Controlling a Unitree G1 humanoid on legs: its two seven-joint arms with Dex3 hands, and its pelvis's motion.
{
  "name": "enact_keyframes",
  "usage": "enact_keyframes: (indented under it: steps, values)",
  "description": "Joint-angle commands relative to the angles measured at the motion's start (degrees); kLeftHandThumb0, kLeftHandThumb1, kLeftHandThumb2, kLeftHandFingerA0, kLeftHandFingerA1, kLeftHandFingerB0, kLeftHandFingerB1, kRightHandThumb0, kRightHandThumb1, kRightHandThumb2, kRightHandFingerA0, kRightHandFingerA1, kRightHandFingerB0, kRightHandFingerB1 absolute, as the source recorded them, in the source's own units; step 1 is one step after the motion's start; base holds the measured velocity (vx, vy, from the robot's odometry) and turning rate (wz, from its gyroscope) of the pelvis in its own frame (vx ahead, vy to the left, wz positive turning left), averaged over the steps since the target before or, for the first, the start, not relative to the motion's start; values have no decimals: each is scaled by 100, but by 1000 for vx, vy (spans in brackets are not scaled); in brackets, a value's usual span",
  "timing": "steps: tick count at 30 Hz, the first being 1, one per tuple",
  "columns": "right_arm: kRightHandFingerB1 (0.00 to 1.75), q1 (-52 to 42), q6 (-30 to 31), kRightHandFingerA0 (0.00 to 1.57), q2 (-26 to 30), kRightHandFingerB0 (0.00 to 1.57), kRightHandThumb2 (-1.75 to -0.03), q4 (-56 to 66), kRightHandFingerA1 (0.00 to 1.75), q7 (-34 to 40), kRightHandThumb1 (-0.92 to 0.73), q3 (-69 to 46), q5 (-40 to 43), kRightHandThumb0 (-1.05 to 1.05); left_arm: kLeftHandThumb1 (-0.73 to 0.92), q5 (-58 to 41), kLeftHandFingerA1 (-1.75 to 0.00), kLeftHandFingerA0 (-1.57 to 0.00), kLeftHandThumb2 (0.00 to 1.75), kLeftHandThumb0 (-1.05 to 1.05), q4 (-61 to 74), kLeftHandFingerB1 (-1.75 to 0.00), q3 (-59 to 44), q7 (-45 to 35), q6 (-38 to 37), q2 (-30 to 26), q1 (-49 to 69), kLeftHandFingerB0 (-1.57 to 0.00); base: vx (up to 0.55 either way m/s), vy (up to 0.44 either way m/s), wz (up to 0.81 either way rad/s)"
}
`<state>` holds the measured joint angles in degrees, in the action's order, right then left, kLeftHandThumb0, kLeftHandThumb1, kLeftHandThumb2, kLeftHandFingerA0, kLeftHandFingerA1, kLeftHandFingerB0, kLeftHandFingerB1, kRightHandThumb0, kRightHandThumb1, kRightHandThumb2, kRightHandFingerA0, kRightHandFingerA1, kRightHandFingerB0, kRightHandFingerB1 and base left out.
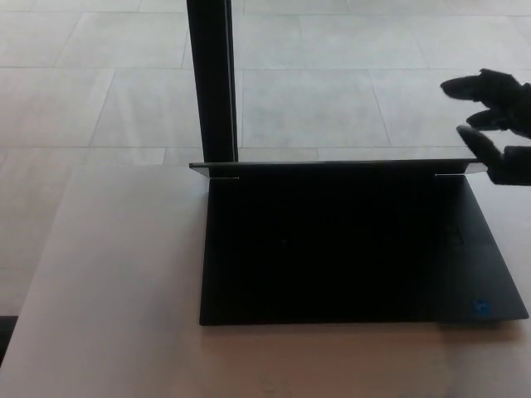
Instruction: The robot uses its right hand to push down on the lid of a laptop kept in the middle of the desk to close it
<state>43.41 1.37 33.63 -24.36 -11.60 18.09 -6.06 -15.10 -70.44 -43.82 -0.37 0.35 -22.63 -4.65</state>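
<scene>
- Laptop [357,249] sits open on the desk [116,290], below and to the left of the right hand [495,124]; lid [332,165] edge just under the fingertips [473,139]
- Right hand: fingers spread, holding nothing
- Recommended: lower the fingers onto the lid's top edge; press down evenly; avoid slipping off the corner

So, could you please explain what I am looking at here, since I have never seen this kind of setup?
This picture comes from a camera on a humanoid robot's head, looking down at its work. On the pale desk lies an open black laptop; its lid shows only as a thin edge along the back. The black shape at the right edge is the robot's right hand, a thumb and two thick fingers, spread apart and holding nothing, raised near the lid's right corner. The left hand is out of sight. Behind the desk are a dark post and a tiled floor.
</scene>
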Motion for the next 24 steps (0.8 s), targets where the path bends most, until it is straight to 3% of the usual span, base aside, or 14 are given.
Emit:
enact_keyframes:
  steps: [1,2,3,4,5,6,7,8,9,10,15,16,17,24]
  values:
    - [37,437,-1195,32,370,32,-82,-600,55,-390,-77,1477,-2173,-91,92,-322,-65,-55,71,-86,-139,-48,-93,6,-31,-283,39,-47,0,0,0]
    - [36,429,-1237,33,405,32,-79,-647,54,-377,-78,1607,-2261,-90,92,-317,-68,-56,72,-86,-142,-47,-84,5,-24,-295,28,-47,0,0,0]
    - [37,400,-1249,33,408,33,-79,-708,55,-316,-77,1684,-2311,-91,74,-326,-71,-53,116,-81,-144,-58,-86,-40,-20,-301,31,-41,0,0,0]
    - [33,370,-1211,33,428,36,-68,-716,51,-345,-90,1744,-2337,-87,92,-342,-69,-57,71,-86,-141,-48,-104,28,-10,-297,16,-47,0,0,0]
    - [37,299,-1271,35,466,34,-81,-759,55,-248,-78,1818,-2396,-93,73,-337,-71,-53,116,-81,-107,-58,-87,8,-9,-279,45,-41,0,0,0]
    - [34,273,-1314,35,500,37,-68,-811,52,-213,-92,1893,-2450,-88,92,-330,-67,-56,71,-87,-116,-48,-75,29,-3,-283,42,-48,0,0,0]
    - [34,218,-1330,35,522,38,-68,-869,51,-164,-91,1936,-2458,-88,75,-379,-71,-54,116,-82,-118,-57,-116,68,14,-280,23,-42,0,0,0]
    - [34,163,-1318,35,550,38,-68,-871,51,-150,-91,1962,-2458,-87,92,-386,-67,-57,70,-86,-132,-48,-113,43,-1,-282,29,-49,0,0,0]
    - [35,73,-1336,36,589,39,-68,-879,53,-120,-91,1986,-2462,-86,73,-366,-71,-54,115,-80,-133,-58,-81,18,-21,-284,49,-41,0,0,0]
    - [36,0,-1389,37,618,40,-68,-926,54,-52,-91,2016,-2471,-85,92,-337,-67,-56,72,-86,-138,-47,-40,-19,-24,-293,65,-46,0,0,0]
    - [34,-460,-1463,35,896,37,-69,-882,52,9,-92,2069,-2461,-84,92,-430,-68,-54,71,-86,-144,-48,-92,18,7,-275,34,-47,0,0,0]
    - [35,-565,-1502,36,954,37,-70,-835,52,69,-92,2061,-2459,-83,74,-439,-72,-53,116,-81,-167,-56,-94,-4,8,-283,35,-40,0,0,0]
    - [34,-661,-1509,36,1000,36,-70,-780,51,97,-92,2048,-2455,-83,92,-437,-68,-56,71,-86,-172,-47,-86,2,5,-286,36,-47,0,0,0]
    - [35,-1793,-1368,39,1294,36,-69,-151,55,534,-92,1708,-2411,-81,92,-392,-65,-56,72,-85,-165,-48,11,93,-25,-326,2,-47,0,0,0]
